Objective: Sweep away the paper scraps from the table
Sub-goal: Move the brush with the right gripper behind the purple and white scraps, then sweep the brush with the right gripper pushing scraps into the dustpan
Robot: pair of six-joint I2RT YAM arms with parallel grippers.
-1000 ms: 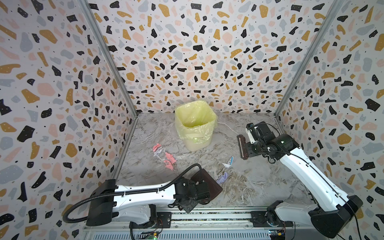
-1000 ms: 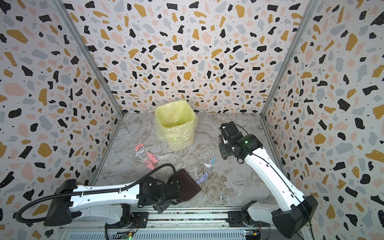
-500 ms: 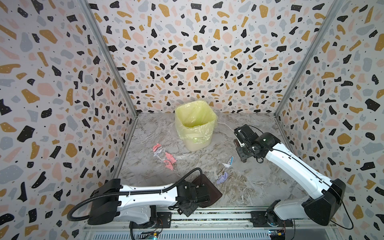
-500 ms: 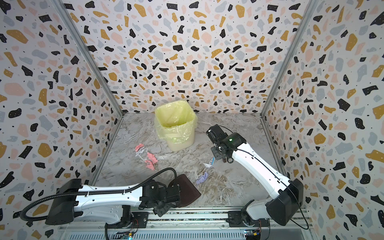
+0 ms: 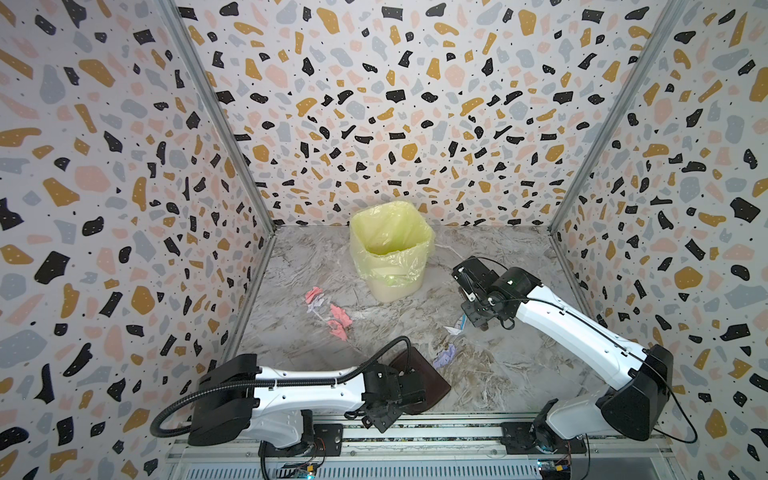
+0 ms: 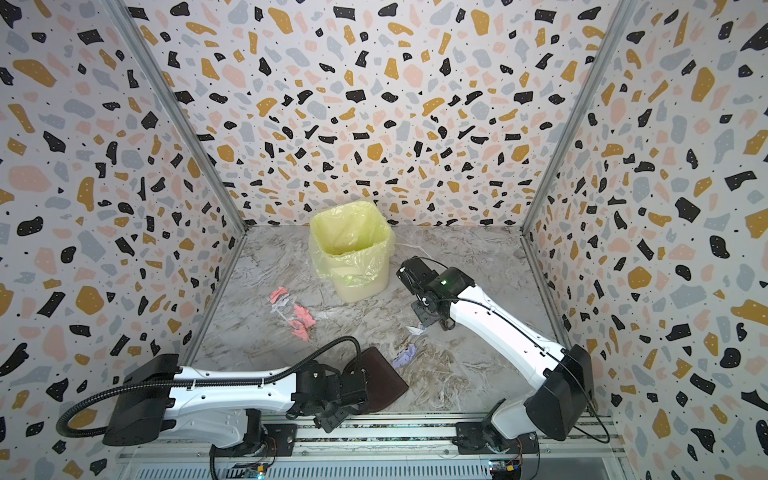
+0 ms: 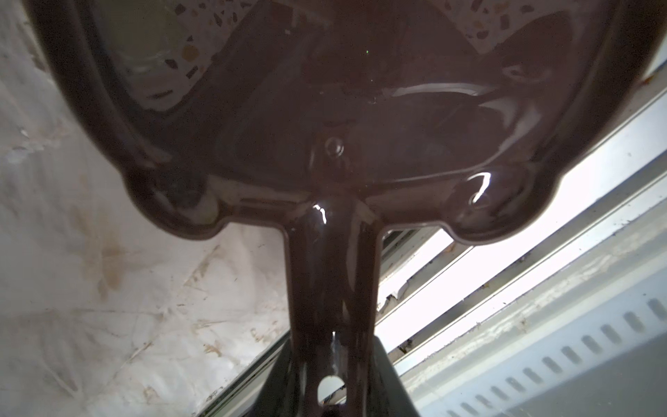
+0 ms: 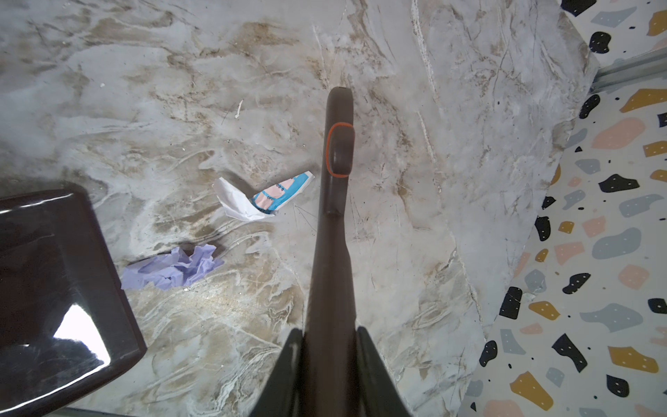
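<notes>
1. The table is grey-white marble with beige-brown veining and looks scuffed. Terrazzo-speckled walls close it in on three sides, and a metal rail runs along the front edge.
2. A bin with a yellow liner stands upright at the back, near the middle.
3. The paper scraps lie in two groups on the table. The pink scraps are left of centre, in front of the bin. A white-and-blue scrap and a lilac scrap lie right of centre, near each other but apart.
4. A dark brown dustpan sits near the front edge, with one corner just beside the lilac scrap.
5. The left gripper is clamped on the dustpan's handle, and the pan fills most of the left wrist view.
6. The right gripper is closed around a brown handle with an orange ring, whose tip points over bare marble just beside the white-and-blue scrap.
7. In both top views the right wrist hangs over that scrap and partly hides it.
</notes>
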